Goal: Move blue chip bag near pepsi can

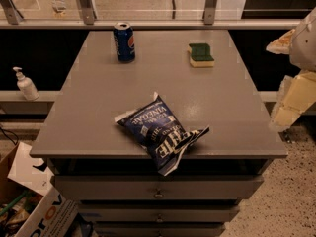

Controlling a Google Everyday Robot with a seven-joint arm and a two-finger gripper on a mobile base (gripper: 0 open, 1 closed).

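Note:
The blue chip bag (159,131) is crinkled dark navy foil with white lettering. It lies flat at the front middle of the grey table (98,107), with one corner hanging over the front edge. The pepsi can (124,42) stands upright at the back left of the table, far from the bag. My gripper (290,102) shows as cream-coloured arm parts at the right edge of the view. It is off the table's right side, apart from the bag and the can, and holds nothing that I can see.
A green-and-yellow sponge (201,55) lies at the back right of the table. A white pump bottle (24,84) stands on a low ledge to the left. Cardboard boxes (29,201) sit on the floor at the lower left. Drawers (158,191) are below the tabletop.

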